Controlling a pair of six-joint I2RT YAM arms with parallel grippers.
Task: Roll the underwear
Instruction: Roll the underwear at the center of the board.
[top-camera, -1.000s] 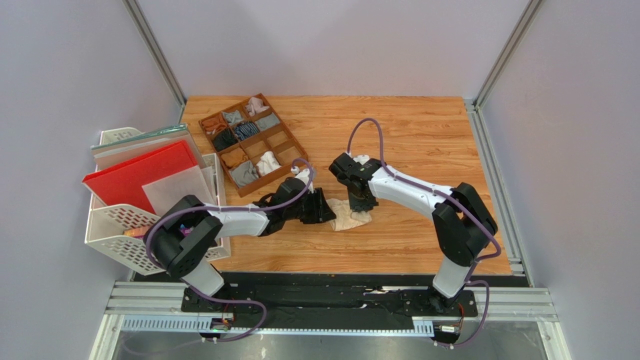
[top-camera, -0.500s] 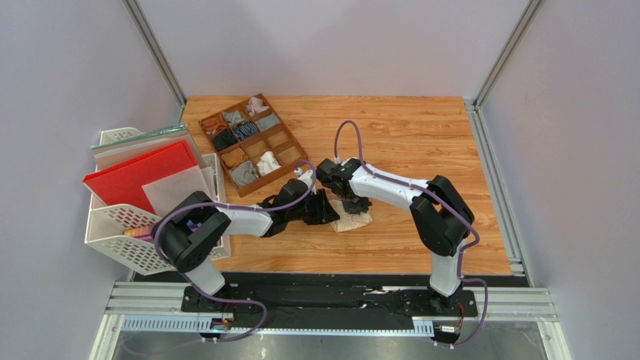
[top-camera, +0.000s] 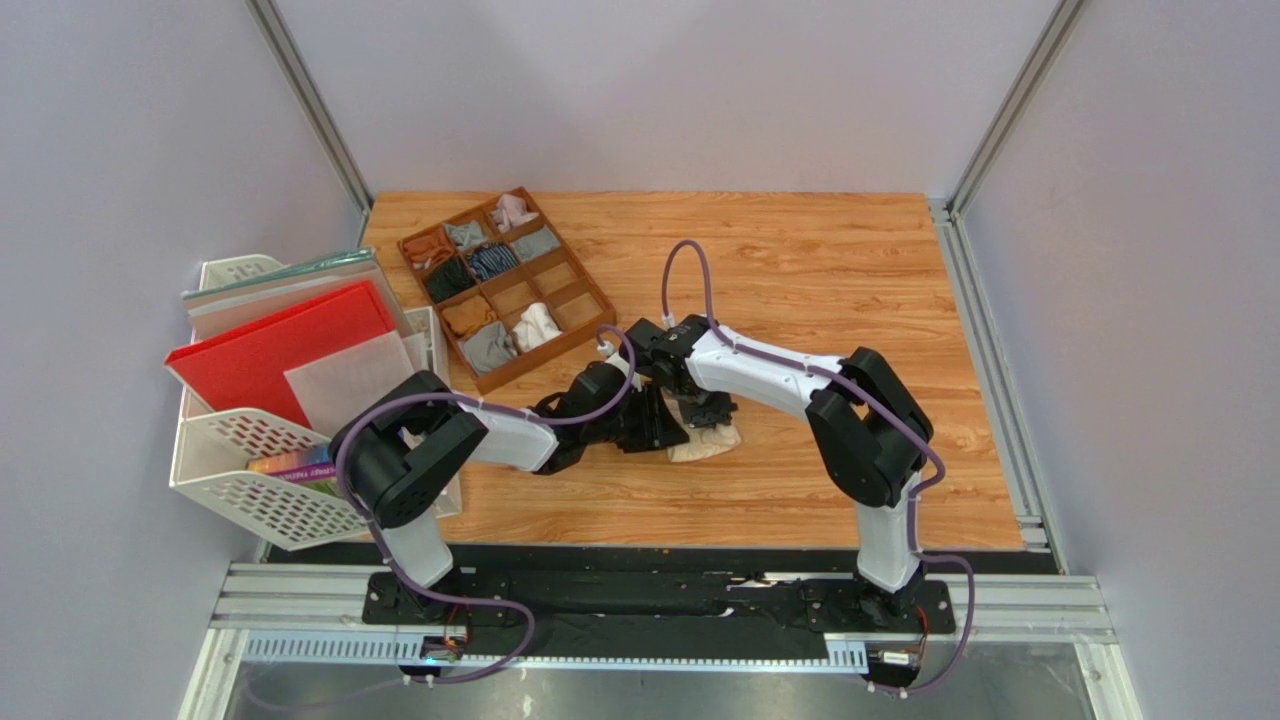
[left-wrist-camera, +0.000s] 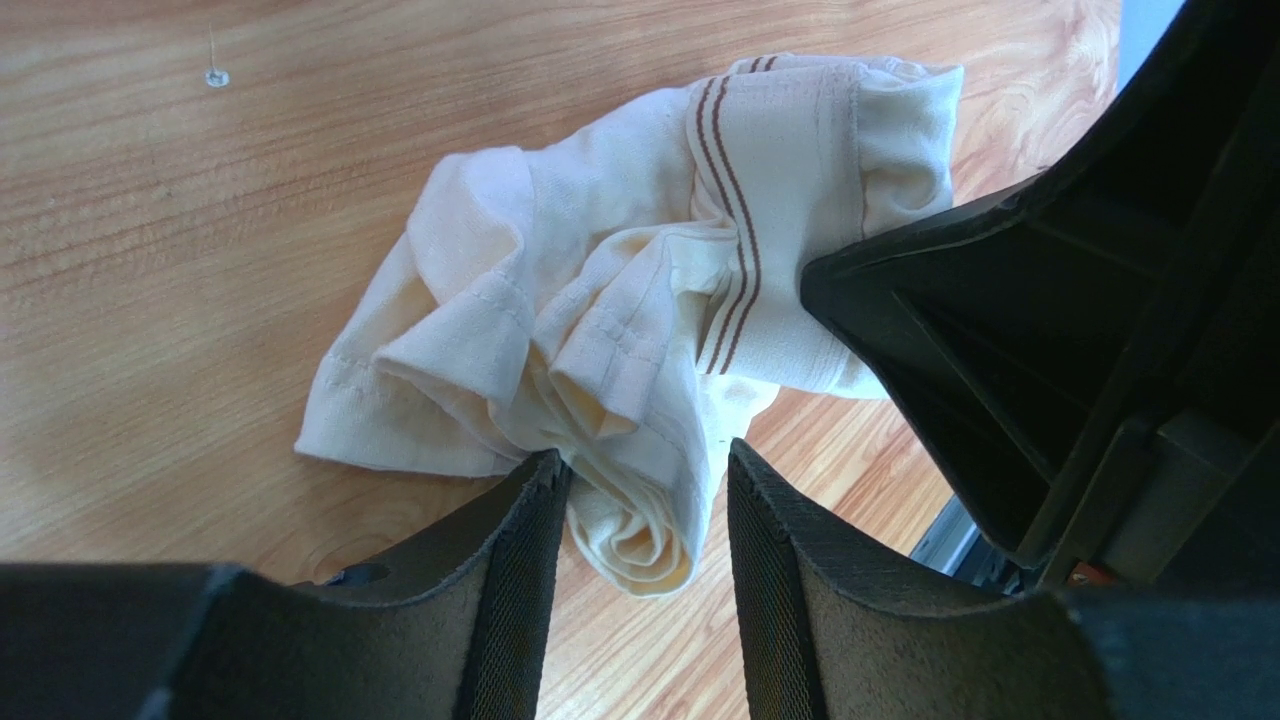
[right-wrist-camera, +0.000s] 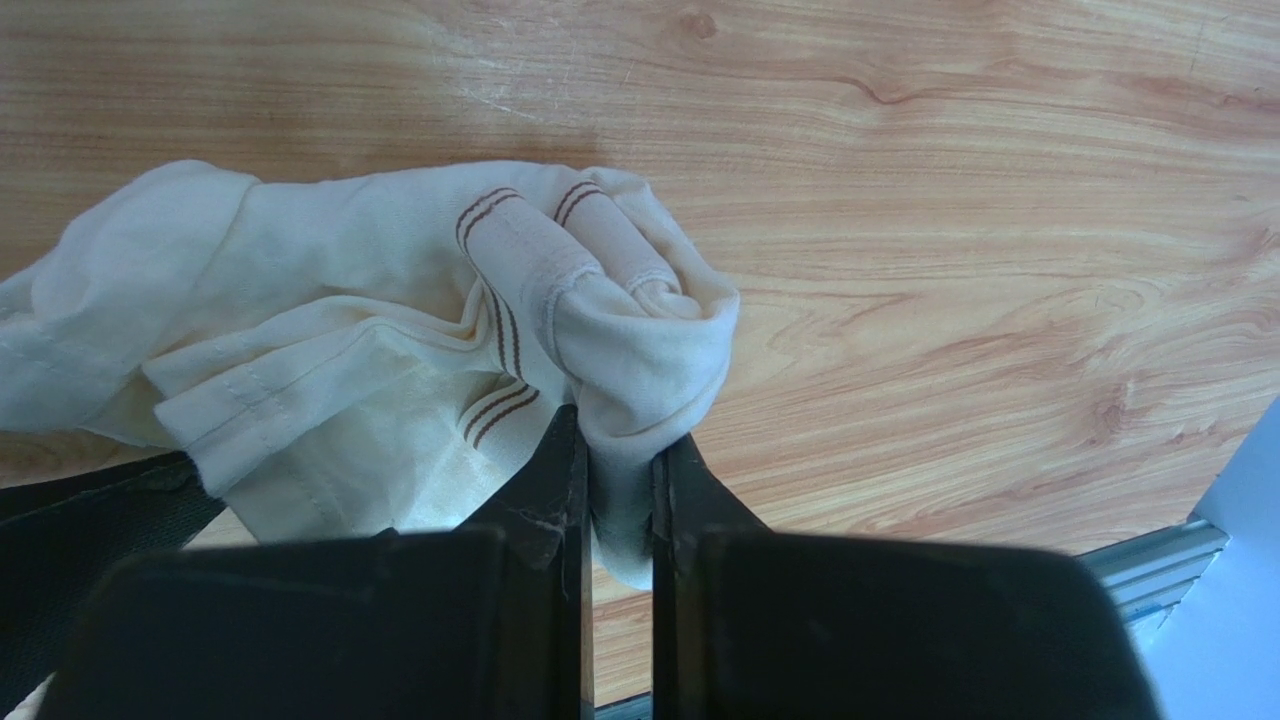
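Observation:
The underwear (top-camera: 709, 441) is a cream cloth brief with thin brown double stripes, bunched on the wooden table at its middle. In the left wrist view the underwear (left-wrist-camera: 631, 285) has a rolled end lying between my left gripper (left-wrist-camera: 646, 456) fingers, which stand apart around it; the left finger (left-wrist-camera: 519, 555) touches the cloth. My right gripper (right-wrist-camera: 619, 435) is shut on a folded, striped end of the underwear (right-wrist-camera: 376, 345). From above, the left gripper (top-camera: 655, 422) and right gripper (top-camera: 706, 405) meet over the cloth.
A brown wooden divider tray (top-camera: 573, 279) holding small rolled garments sits at the back left of the table. A white mesh rack (top-camera: 226, 468) with a red folder (top-camera: 271, 348) stands off the table's left edge. The right gripper's black body (left-wrist-camera: 1082, 300) fills the left wrist view's right side.
The right arm has swung left, bringing its gripper close against the left gripper over the cloth. The left arm has pushed slightly right. The cloth stays bunched in about the same spot.

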